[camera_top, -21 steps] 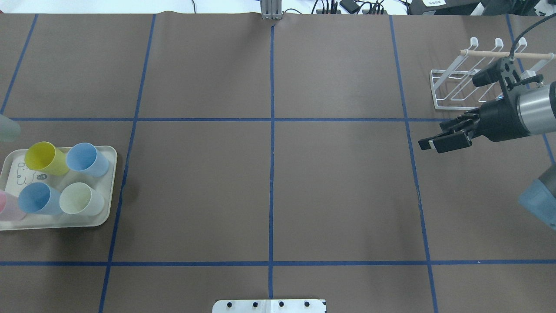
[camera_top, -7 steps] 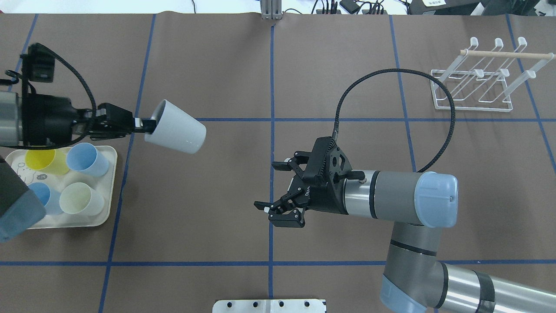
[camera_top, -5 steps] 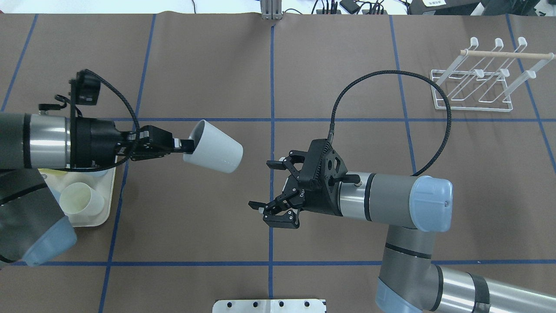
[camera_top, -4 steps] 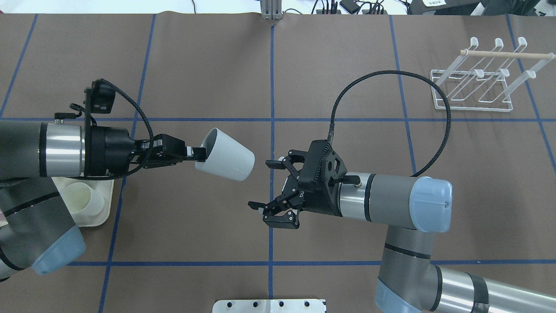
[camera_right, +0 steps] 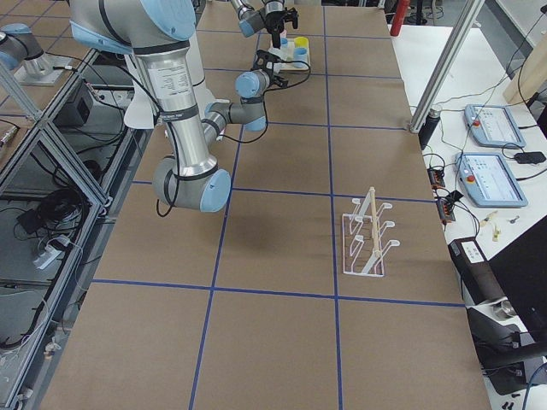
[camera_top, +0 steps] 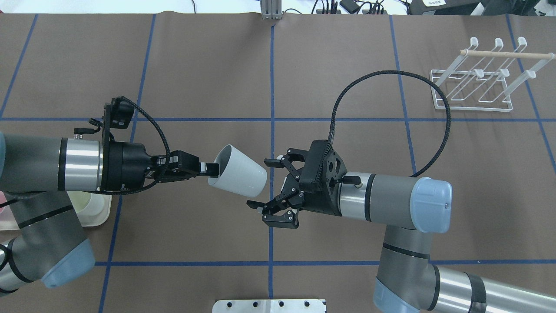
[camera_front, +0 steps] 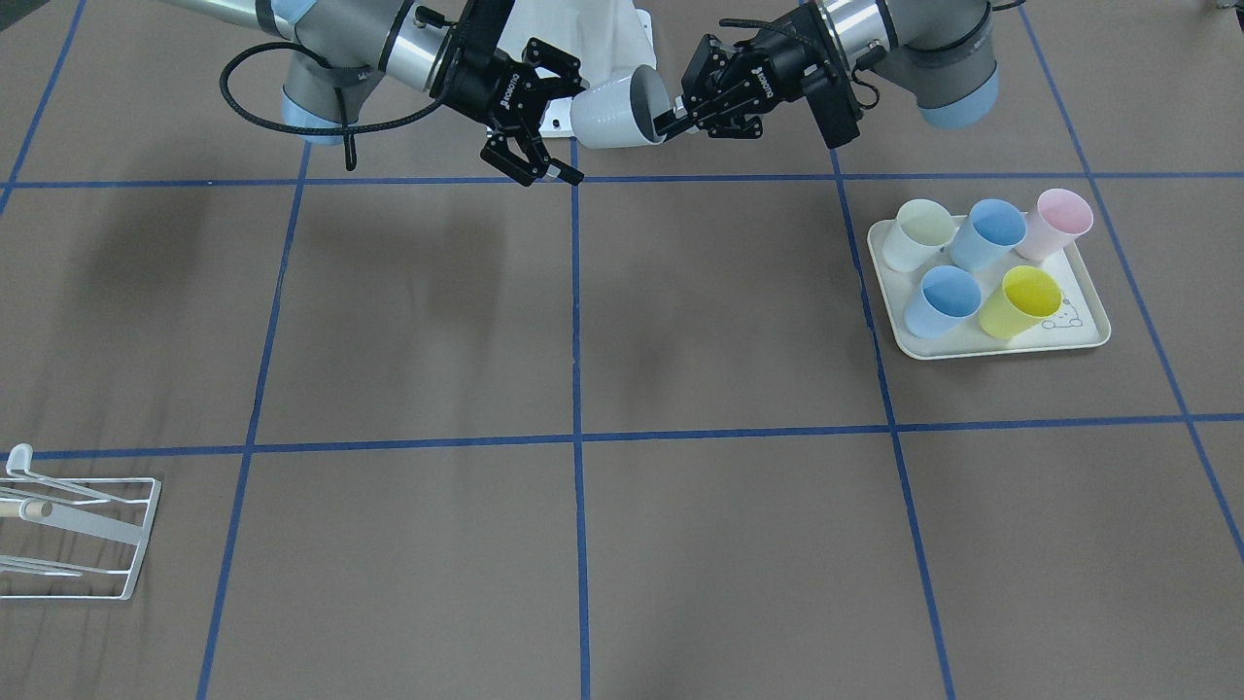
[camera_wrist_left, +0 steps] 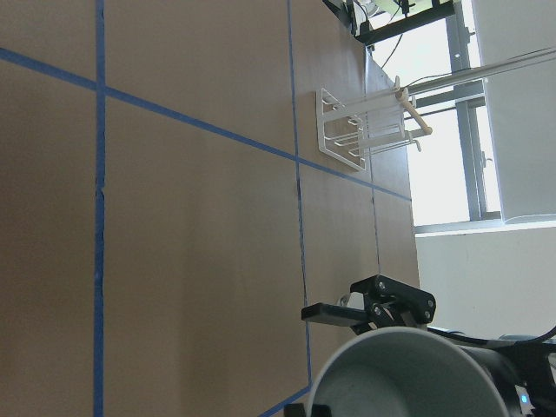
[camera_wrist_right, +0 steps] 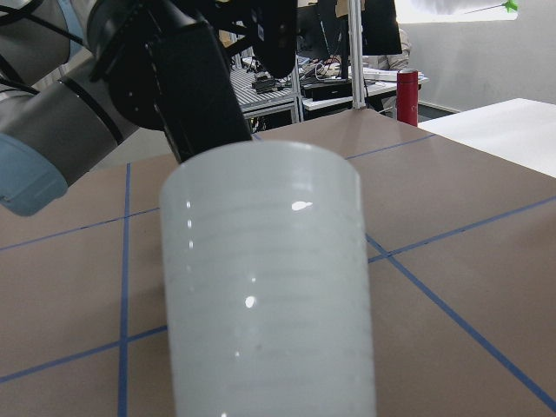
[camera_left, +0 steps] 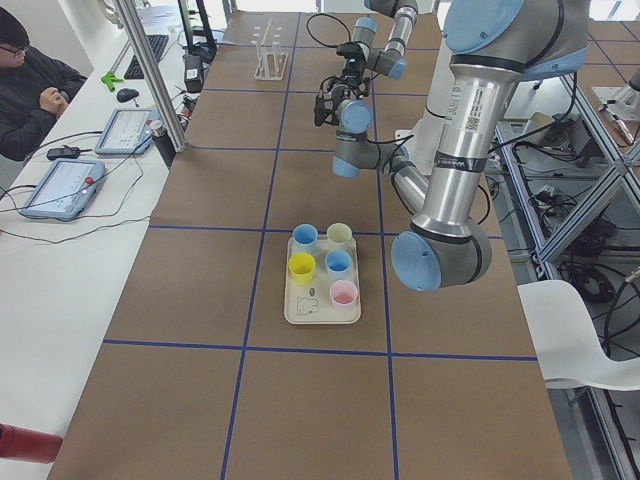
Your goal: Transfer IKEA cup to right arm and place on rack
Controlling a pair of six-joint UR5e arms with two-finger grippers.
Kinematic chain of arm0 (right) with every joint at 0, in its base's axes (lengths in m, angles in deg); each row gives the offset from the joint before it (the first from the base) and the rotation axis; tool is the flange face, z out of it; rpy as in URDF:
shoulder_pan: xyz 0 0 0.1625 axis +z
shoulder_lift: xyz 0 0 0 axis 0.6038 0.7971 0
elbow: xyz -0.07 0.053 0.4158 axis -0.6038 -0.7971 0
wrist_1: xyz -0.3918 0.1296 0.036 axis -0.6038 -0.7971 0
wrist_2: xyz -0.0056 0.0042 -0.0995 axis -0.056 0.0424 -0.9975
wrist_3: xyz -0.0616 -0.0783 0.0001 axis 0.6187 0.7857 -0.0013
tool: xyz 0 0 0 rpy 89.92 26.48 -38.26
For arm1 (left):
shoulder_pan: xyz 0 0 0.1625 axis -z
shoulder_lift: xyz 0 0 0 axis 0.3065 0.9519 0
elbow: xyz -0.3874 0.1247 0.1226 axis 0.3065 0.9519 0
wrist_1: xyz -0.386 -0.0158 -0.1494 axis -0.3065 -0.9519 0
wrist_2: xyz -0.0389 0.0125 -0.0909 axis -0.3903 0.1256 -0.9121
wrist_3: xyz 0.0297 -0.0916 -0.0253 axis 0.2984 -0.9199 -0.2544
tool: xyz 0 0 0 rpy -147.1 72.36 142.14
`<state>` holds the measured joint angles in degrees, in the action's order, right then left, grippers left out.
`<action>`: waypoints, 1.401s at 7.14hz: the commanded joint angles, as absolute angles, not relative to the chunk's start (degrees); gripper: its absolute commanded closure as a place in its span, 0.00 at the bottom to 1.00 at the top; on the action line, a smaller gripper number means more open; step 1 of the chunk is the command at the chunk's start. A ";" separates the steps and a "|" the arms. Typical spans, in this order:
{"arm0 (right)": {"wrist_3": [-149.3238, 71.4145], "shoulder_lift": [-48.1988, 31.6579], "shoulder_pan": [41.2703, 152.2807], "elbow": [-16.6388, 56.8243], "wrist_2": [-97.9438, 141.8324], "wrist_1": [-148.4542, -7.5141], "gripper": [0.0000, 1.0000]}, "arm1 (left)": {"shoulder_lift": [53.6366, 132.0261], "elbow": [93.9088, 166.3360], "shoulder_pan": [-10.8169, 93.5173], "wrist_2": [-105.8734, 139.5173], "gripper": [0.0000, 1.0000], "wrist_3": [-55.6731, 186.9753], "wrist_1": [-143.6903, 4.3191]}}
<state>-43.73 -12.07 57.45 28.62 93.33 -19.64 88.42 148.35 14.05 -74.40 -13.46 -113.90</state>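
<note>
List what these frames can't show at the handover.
- Cream rabbit-printed tray and its cups: overhead view, mostly under the left arm.
- White wire-frame rack: front-facing view, cut by the left edge.
- Left gripper hold on the white plastic cup: left wrist view, cut by the bottom edge.
- Right gripper: right wrist view shows none of it; cup fills the middle of the frame.

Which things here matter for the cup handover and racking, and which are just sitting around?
In the job: white cup, gripped at its rim by the left gripper; right gripper, open beside the cup; rack.
Lying about: tray; the five coloured cups standing on it.
</note>
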 commanded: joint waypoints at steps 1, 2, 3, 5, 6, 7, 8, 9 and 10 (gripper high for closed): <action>-43.72 -12.16 57.45 28.61 93.32 -19.61 0.02 | 89.32 147.17 13.88 -74.32 1.00 -13.31 -113.89; -43.72 -12.16 57.45 28.61 93.32 -19.61 0.02 | 89.32 146.91 13.88 -74.32 1.00 -13.22 -113.89; -43.72 -12.16 57.45 28.61 93.32 -19.52 0.04 | 89.32 146.82 13.88 -74.32 1.00 -13.22 -113.89; -43.72 -12.16 57.45 28.00 93.23 -17.24 0.12 | 89.32 146.29 13.88 -74.32 1.00 -13.13 -113.98; -43.72 -12.16 57.45 27.91 93.23 -17.23 0.12 | 89.41 146.29 13.88 -74.32 1.00 -13.13 -113.98; -43.72 -12.07 57.45 27.91 93.23 -17.23 0.12 | 89.41 146.29 13.88 -74.32 1.00 -13.13 -113.98; -43.81 -12.16 57.36 27.91 93.23 -17.15 0.27 | 89.41 146.29 13.88 -74.41 1.00 -13.13 -113.98; -43.98 -11.99 57.18 27.91 93.23 -17.15 0.58 | 89.41 146.29 13.88 -74.50 1.00 -13.13 -114.07; -44.16 -11.81 57.10 27.91 93.23 -17.15 0.78 | 89.50 146.29 13.88 -74.58 1.00 -13.05 -114.07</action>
<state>-43.96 -11.98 57.23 27.91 93.22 -17.16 89.42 146.28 13.89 -74.49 -13.11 -114.04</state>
